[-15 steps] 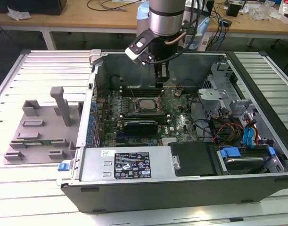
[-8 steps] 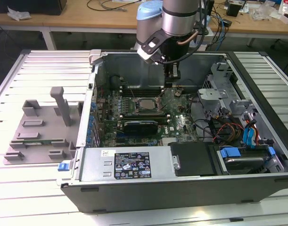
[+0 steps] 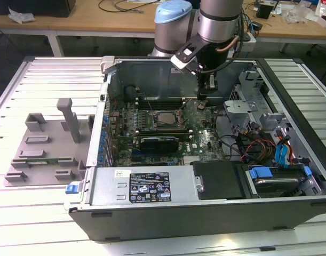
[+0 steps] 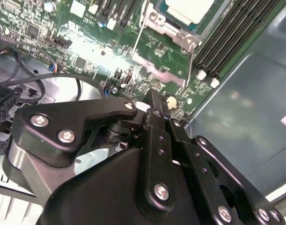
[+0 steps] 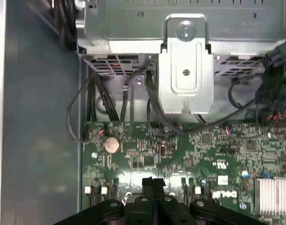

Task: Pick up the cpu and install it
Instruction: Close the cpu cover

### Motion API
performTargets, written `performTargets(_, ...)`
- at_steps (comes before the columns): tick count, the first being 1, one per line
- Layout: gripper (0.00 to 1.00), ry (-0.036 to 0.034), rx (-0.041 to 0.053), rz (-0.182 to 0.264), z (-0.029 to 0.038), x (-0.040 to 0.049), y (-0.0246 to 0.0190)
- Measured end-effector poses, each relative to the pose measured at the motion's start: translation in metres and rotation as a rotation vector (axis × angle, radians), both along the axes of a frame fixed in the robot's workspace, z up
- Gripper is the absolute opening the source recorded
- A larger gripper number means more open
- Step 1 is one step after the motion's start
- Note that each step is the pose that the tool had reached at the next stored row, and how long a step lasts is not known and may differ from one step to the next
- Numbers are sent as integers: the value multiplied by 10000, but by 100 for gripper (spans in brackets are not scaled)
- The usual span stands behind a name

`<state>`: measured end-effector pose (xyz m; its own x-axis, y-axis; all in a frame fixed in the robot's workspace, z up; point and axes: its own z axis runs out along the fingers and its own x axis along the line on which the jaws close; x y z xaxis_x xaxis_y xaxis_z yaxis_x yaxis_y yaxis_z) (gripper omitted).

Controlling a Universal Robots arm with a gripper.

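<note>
Second wrist view: the cpu (image 4: 187, 9) lies silver side up in its socket, framed by the metal bracket (image 4: 167, 29) and well apart from the tool (image 4: 154, 101). The tool's fingers are pressed together with nothing between them, low over the motherboard (image 4: 154, 49) beside the socket. The main risk, as I judge it, is contact. The closed tips hang near small board parts and the black cables (image 5: 103, 93), so a sideways drift could scrape a component or snag a wire. I cannot tell whether the bracket is latched; an unlatched chip could shift. The open case (image 3: 152, 72) holds the motherboard, an expansion card (image 3: 160, 142) and a drive cage (image 3: 248, 80). The grey tray (image 3: 40, 154) sits outside it on the desk (image 3: 45, 74).
</note>
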<state>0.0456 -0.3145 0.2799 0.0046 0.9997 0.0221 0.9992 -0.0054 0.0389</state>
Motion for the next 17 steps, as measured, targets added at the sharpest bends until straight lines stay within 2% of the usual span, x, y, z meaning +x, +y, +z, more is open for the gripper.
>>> performTargets(3, 11, 9, 0, -1, -93, 38, 0)
performTargets(8, 11, 74, -1, -1, -225, 53, 0)
performTargets(12, 11, 195, 0, -1, -359, 62, 0)
performTargets(17, 11, 200, 2, 1, -360, 42, 0)
